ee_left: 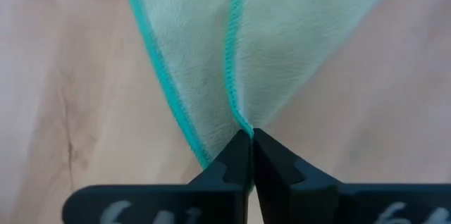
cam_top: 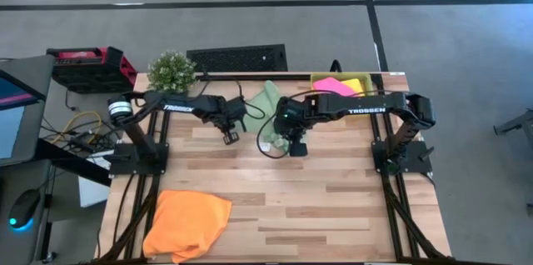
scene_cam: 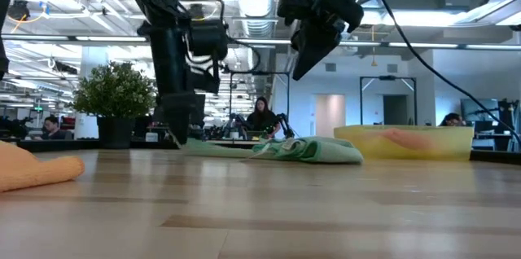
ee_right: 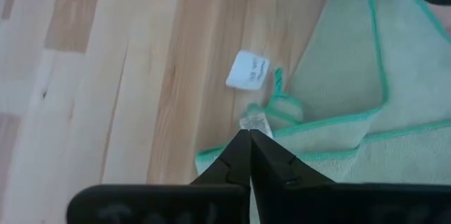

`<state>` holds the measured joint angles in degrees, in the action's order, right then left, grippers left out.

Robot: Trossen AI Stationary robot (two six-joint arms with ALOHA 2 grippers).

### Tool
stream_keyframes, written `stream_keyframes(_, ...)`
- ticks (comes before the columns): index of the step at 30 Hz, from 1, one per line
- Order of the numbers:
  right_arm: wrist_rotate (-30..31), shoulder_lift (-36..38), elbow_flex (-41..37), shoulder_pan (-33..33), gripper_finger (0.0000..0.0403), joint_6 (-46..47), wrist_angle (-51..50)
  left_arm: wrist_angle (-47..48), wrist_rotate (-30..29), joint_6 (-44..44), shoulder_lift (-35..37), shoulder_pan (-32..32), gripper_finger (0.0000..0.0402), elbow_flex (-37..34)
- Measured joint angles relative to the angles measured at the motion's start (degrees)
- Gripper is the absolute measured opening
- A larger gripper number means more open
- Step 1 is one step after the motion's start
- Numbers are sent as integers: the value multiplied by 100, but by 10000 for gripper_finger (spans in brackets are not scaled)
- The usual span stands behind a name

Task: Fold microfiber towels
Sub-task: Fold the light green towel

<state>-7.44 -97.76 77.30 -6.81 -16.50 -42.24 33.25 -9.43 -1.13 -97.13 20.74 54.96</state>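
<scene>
A pale green microfiber towel [cam_top: 268, 102] with a teal hem lies rumpled on the wooden table's far middle, seen as a low heap [scene_cam: 313, 150] in the low view. My left gripper [cam_top: 231, 137] is down at the table to its left, shut on one corner of it. My right gripper [cam_top: 297, 150] hangs shut above the towel's near right part [ee_right: 352, 146], well clear of it [scene_cam: 299, 70], with nothing between its fingers. An orange towel [cam_top: 187, 223] lies bunched at the near left corner. A hot pink towel [cam_top: 331, 86] and a yellow one [cam_top: 356, 86] lie in the tray. My left gripper pinches the green towel's corner [ee_left: 242, 120], where two teal-hemmed edges run together, between its two fingertips. The fingers come from above, pointing steeply down. The corner sits low at the tabletop [scene_cam: 186, 145], and the cloth runs from it along the table to the heap.
A translucent yellow tray [cam_top: 320, 77] stands at the far right. A potted plant [cam_top: 172, 70] stands at the far left corner, and a black grille [cam_top: 237, 57] lies behind the far edge. A white label [ee_right: 247, 70] lies beside the towel. Bare wood spans the table's near middle and right.
</scene>
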Motion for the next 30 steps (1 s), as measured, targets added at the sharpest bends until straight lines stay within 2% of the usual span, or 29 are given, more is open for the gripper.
stream_keyframes(8,37,-6,0,34,77,3,634,553,5,-217,801,-498,1,0)
stream_keyframes(12,369,-156,-11,83,106,11,1034,913,12,-190,1082,-805,1,0)
stream_keyframes(18,452,-645,-11,139,136,301,1653,1333,11,-359,1339,-1274,0,0)
stream_keyframes(22,453,-996,-10,194,157,148,1970,1413,11,-404,1456,-1582,0,0)
stream_keyframes(30,452,-1486,14,232,196,-10,3228,1450,8,-190,1481,-2099,0,0)
